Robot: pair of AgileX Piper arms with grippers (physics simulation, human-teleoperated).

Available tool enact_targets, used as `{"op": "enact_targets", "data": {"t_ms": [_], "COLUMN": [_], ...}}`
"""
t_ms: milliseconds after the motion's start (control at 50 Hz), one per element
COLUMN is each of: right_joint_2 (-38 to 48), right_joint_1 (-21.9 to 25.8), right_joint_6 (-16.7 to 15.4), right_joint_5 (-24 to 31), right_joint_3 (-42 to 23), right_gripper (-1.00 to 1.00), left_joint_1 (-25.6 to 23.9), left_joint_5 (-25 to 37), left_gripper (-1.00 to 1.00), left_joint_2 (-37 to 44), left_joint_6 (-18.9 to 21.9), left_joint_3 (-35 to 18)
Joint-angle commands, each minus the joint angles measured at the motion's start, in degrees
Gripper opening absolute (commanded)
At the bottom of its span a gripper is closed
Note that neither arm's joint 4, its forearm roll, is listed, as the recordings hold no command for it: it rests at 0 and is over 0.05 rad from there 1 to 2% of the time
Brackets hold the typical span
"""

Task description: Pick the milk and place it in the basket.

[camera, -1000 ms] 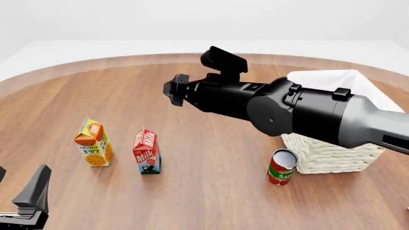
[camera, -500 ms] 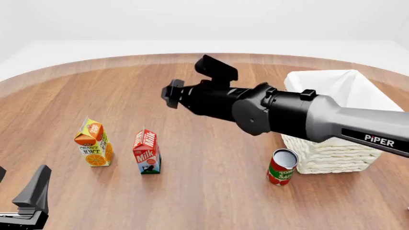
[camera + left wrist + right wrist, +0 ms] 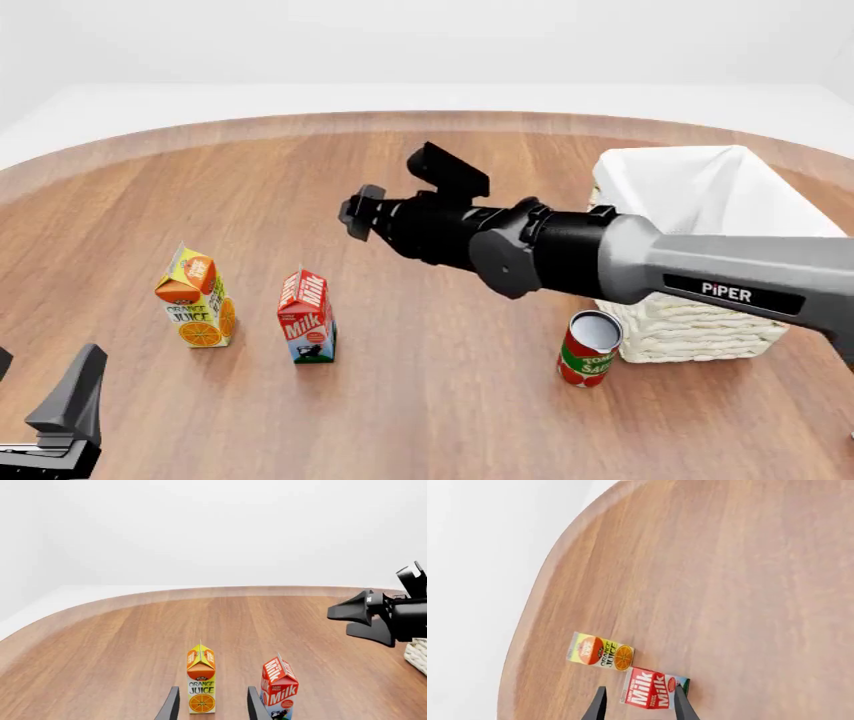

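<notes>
The right pincer [image 3: 358, 211] hangs above the desk [image 3: 441, 390], well clear of the cartons, at the end of a black arm whose grey sleeve reads "PiPER" in white. In its wrist view two dark fingertips [image 3: 599, 706] stand apart with a clear gap and nothing between them, so it is parted and empty; the milk [image 3: 654, 688] shows in line with that gap, far beyond it.

The milk [image 3: 307, 317] is a small gable-top carton with a red top, white "Milk" lettering and a white and blue-green base. It stands upright on the desk at front left, well apart from the basket [image 3: 694, 250]. Near it on the left stands the juice carton [image 3: 198, 298], orange and yellow, printed "ORANGE JUICE" above a picture of a sliced orange.

The left pincer [image 3: 54, 420] sits low at the near left corner, its thin dark fingertips [image 3: 171, 706] parted and holding nothing.

The basket is rectangular white woven wicker with a smooth white cloth liner folded over its rim, at the right. Just before it stands a red cylindrical can [image 3: 589, 349] with a grey lid and a green and white label; its writing is too small to read fully. The desk is round-edged brown wood with visible grain.
</notes>
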Motion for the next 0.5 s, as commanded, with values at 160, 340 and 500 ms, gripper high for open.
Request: {"op": "enact_targets", "data": {"t_ms": [160,340,500], "right_joint_2": [3.9,6.0,7.6], "right_joint_1": [1.0,2.1,2.8], "right_joint_6": [1.5,1.2,0.9], "right_joint_5": [-0.2,1.4,2.7], "right_joint_3": [-1.8,-4.6,-6.6], "right_gripper": [1.0,1.0,1.0], "left_joint_1": [0.0,0.0,0.0], "left_joint_5": [0.0,0.0,0.0], "left_gripper": [1.0,1.0,1.0], "left_joint_2": [0.0,0.0,0.0], "left_joint_6": [0.0,0.0,0.0], "left_joint_3": [0.0,0.0,0.0]}}
